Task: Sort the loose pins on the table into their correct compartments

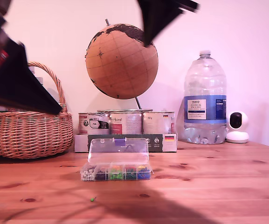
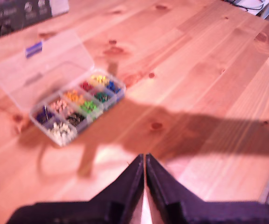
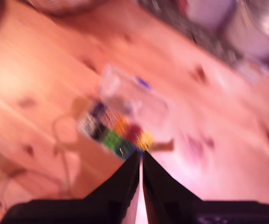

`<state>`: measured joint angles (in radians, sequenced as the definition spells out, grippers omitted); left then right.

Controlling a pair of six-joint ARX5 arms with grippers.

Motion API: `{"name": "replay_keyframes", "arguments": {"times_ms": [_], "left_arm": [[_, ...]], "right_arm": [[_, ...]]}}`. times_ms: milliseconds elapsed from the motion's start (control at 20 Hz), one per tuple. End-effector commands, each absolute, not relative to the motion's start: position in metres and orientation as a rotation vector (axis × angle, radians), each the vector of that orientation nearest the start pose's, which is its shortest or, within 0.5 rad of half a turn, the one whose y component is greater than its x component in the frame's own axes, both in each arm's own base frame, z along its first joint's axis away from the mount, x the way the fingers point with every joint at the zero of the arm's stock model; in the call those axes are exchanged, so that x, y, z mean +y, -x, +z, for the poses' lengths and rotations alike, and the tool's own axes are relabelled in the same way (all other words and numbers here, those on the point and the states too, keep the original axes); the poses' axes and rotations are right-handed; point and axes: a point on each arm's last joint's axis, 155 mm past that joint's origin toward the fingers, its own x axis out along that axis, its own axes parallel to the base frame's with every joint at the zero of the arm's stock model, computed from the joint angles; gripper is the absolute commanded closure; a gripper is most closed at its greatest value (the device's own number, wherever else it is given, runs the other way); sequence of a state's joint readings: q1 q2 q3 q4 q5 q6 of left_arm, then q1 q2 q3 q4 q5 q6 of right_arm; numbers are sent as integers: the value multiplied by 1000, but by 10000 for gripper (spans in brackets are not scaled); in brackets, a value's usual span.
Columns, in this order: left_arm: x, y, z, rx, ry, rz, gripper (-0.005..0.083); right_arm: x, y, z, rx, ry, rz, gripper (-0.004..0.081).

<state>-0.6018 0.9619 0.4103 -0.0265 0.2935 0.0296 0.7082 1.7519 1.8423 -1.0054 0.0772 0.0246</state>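
My first gripper (image 2: pixel 145 161) hangs above the table (image 2: pixel 209 84) with its jaws pressed together and nothing visible between them. Beyond its tips the box (image 2: pixel 76 108) sits with its clear lid (image 2: pixel 41 65) raised, compartments showing white, dark, orange, green, red, yellow and blue pins.

My second gripper (image 3: pixel 141 158) is also closed and seems empty, though its view is blurred; its tips hover over the box's near edge, by the green and yellow sections.

In the exterior view the box (image 1: pixel 116 172) stands mid-table, lid (image 1: pixel 119 150) raised, and one green pin (image 1: pixel 93 199) lies loose on the wood just before it, toward the front edge. I cannot find a loose red pin.

Behind the box are a tray of cans (image 1: pixel 125 135); toward the back edge a basket (image 1: pixel 31 133), globe (image 1: pixel 121 61), bottle (image 1: pixel 204 100) and white camera (image 1: pixel 237 127).
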Motion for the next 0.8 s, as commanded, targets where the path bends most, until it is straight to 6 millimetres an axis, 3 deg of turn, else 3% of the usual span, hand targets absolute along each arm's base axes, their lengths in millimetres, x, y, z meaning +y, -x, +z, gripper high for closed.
{"name": "replay_keyframes", "arguments": {"times_ms": [0, 350, 750], "left_arm": [[-220, -232, 97, 605, -125, -870, 795], [-224, -254, 101, 529, -130, -854, 795], [-240, -240, 79, 623, -122, -939, 783]], "right_arm": [[290, -348, 239, 846, 354, 584, 782], [265, -317, 199, 776, 330, 585, 782], [237, -266, 177, 669, 289, 638, 782]]}}
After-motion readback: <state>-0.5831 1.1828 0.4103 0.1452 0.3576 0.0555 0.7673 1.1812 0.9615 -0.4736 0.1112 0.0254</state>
